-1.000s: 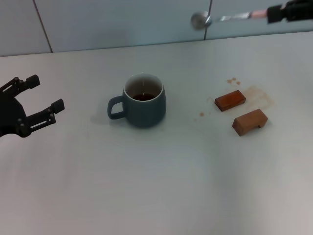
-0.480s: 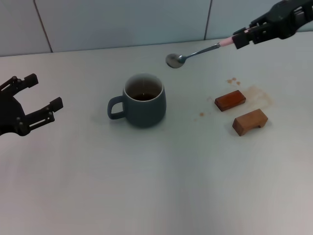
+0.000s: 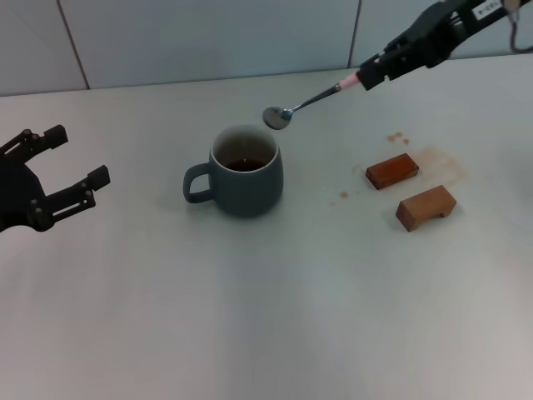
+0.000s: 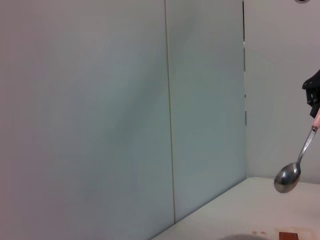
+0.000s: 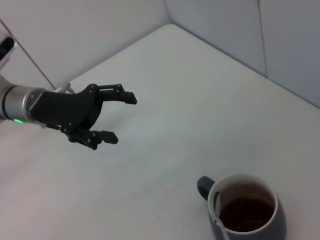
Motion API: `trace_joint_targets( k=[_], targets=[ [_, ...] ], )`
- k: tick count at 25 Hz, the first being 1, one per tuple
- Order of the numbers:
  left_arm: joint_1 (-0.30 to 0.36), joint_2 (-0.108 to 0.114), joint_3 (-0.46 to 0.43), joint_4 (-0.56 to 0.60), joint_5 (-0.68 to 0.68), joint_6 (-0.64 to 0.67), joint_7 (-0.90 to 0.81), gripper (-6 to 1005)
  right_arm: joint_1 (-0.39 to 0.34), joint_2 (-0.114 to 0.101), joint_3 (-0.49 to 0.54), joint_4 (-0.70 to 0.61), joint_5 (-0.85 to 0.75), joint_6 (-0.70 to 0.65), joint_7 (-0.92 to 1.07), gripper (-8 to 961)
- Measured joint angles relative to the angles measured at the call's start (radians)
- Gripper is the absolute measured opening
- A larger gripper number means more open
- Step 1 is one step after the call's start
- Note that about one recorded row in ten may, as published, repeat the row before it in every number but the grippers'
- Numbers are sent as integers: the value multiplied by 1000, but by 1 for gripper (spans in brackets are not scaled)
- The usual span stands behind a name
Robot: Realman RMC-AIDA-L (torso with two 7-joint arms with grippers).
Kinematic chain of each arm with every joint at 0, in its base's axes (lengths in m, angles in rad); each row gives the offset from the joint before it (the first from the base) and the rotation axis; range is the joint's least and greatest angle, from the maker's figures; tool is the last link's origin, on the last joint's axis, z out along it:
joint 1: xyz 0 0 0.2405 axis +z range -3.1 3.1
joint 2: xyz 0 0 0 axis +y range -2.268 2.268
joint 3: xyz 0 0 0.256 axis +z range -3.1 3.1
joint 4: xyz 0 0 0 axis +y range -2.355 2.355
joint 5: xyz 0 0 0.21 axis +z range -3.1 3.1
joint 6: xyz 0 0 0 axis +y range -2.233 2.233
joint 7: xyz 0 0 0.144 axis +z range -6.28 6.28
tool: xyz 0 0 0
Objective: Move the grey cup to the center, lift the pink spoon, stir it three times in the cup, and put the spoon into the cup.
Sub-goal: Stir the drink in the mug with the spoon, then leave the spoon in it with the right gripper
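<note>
The grey cup point(image 3: 243, 171) stands upright at the table's middle with its handle to the left and brown liquid inside. It also shows in the right wrist view point(image 5: 248, 197). My right gripper point(image 3: 372, 74) is shut on the pink handle of the pink spoon point(image 3: 310, 102). It holds the spoon slanted in the air, with the silver bowl just above and behind the cup's right rim. The spoon also shows in the left wrist view point(image 4: 290, 175) and the right wrist view point(image 5: 218, 210). My left gripper point(image 3: 77, 156) is open and empty, left of the cup, and shows in the right wrist view point(image 5: 121, 119).
Two brown wooden blocks point(image 3: 391, 171) point(image 3: 425, 207) lie on the table right of the cup, with brown stains point(image 3: 437, 158) around them. A tiled wall point(image 3: 208, 37) runs along the table's far edge.
My right gripper has carried the spoon down and to the left, from high near the wall to just above the cup's right rim. The left gripper and the cup have not moved.
</note>
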Motion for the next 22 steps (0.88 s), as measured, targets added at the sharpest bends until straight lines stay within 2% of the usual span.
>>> trace_joint_targets(
  k=[3, 15, 22],
  targets=[
    [0, -1, 1, 0, 0, 0, 0, 860, 32, 14, -1, 5, -33, 3, 39, 112],
    [0, -1, 2, 1, 0, 2, 2, 859, 75, 29, -86, 6, -66, 52, 160, 114],
    [1, -1, 3, 4, 0, 4, 2, 859, 112, 65, -107, 15, -151, 87, 201, 114]
  ],
)
